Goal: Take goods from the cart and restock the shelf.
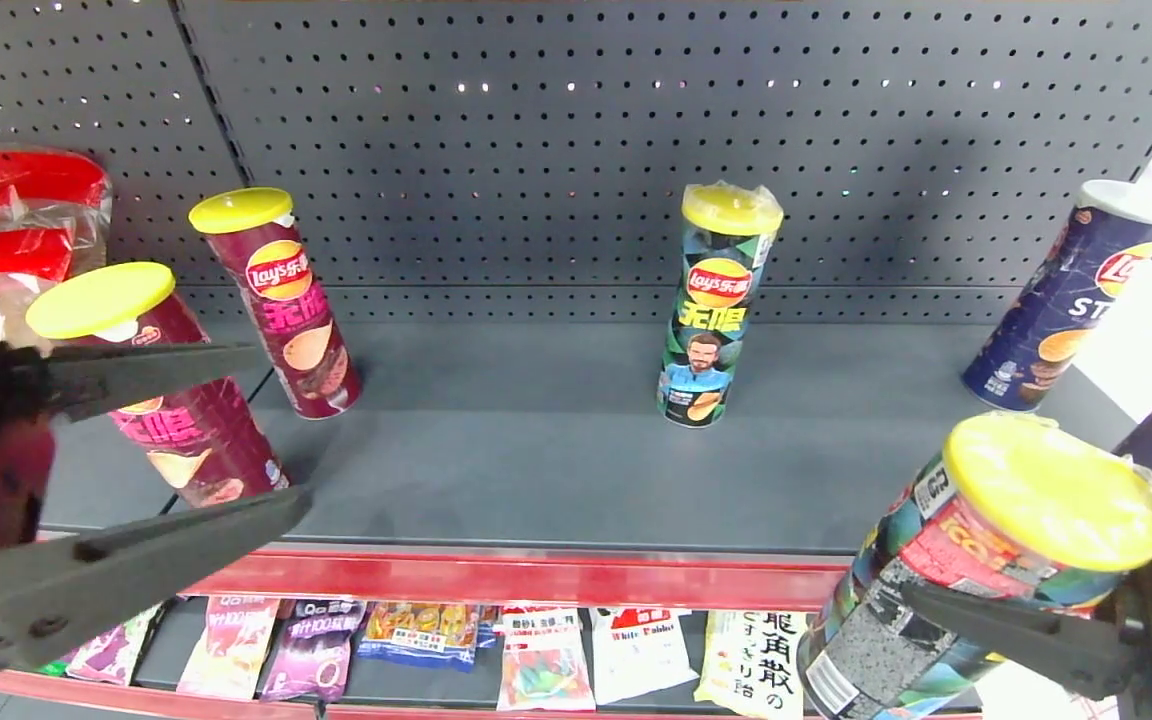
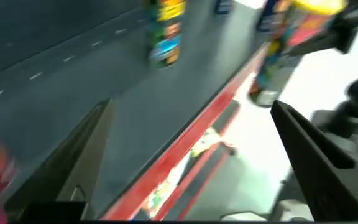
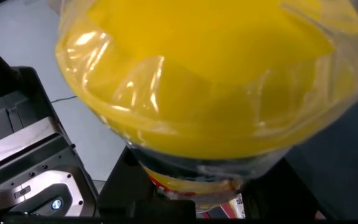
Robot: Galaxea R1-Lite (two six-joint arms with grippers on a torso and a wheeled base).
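My right gripper (image 1: pixel 946 595) is shut on a chip can (image 1: pixel 996 540) with a yellow lid and a multicoloured label. It holds the can tilted, in front of the shelf's red front edge (image 1: pixel 516 578) at the right. The can's wrapped yellow lid (image 3: pixel 204 68) sits close in the right wrist view. My left gripper (image 1: pixel 281 425) stands open at the left, just in front of the nearer maroon can (image 1: pixel 176 420). Nothing lies between its fingers (image 2: pixel 73 168). The held can (image 2: pixel 278 50) also appears far off in the left wrist view.
On the grey shelf (image 1: pixel 556 450) stand a second maroon can (image 1: pixel 281 300), a green can (image 1: pixel 716 310) in the middle and two navy cans (image 1: pixel 1066 295) at the right. Red bags (image 1: pixel 6 220) lie far left. Snack packets (image 1: pixel 536 660) fill the lower shelf.
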